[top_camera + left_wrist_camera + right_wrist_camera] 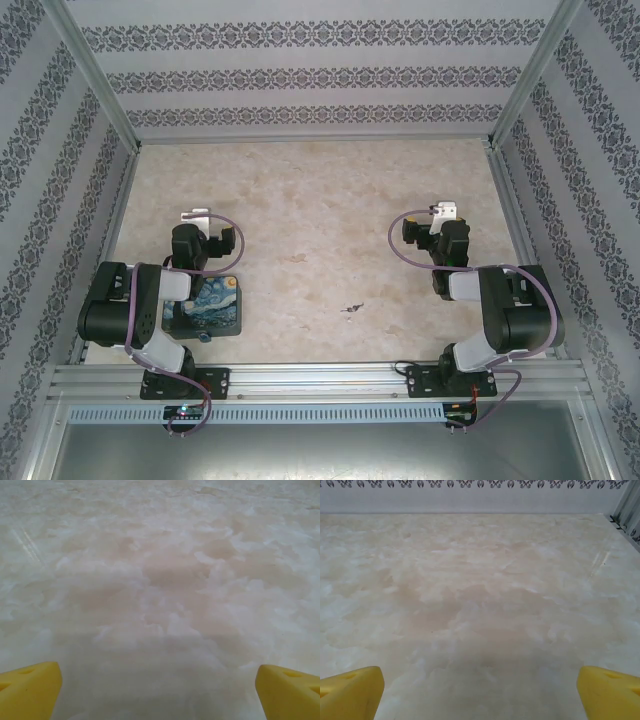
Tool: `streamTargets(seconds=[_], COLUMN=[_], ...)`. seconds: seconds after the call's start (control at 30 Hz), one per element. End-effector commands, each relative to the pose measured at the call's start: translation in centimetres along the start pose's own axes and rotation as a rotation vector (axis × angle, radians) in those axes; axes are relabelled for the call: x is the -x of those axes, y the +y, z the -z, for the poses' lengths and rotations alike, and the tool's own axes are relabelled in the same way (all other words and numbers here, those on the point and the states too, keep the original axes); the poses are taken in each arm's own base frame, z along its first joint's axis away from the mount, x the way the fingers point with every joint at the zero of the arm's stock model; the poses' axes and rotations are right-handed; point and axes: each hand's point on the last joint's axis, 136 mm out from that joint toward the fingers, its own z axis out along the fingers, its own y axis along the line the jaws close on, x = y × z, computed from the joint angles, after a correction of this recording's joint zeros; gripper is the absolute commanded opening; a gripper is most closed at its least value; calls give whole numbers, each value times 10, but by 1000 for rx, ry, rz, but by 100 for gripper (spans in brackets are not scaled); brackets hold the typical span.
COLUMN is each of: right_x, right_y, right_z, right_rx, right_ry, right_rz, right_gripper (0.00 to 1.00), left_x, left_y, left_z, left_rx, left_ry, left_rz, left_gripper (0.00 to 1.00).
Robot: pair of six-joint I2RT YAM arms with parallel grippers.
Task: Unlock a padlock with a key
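top view: patterned case at the desk's (320, 230) 8 o'clock, partly under the left arm; blue speck at its 6 o'clock, likely the padlock (204, 338) | step: reach, so bring the left claw (197, 216) back toward 6 o'clock and pin the padlock flat first | pose: left and right claw (444, 210) both folded low, pointing to 12 o'clock | left wrist: fingers (27, 690) wide, empty | right wrist: fingers (350, 692) wide, empty

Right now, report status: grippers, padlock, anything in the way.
Left gripper open, empty. Right gripper open, empty. Padlock likely the blue speck near-left, at the front edge of a patterned case. Small dark item, likely the key, loose mid-table.
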Motion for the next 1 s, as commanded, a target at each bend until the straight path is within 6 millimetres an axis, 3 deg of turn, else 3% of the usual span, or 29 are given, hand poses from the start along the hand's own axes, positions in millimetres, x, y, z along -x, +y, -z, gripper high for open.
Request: streamTargets(seconds=[0.0, 0.97], right_x=[15, 16], right_y=[1, -4], right_z=[1, 1], right_rx=[11, -4], right_ry=[-49, -47], right_rz=[10, -9], right_gripper=[98, 98], left_x=[16, 17], left_y=[2, 2], left_z=[-1, -1], left_rx=[-2, -5], left_ry=[-46, -48], left_rz=[-14, -14], left_gripper=[100, 100])
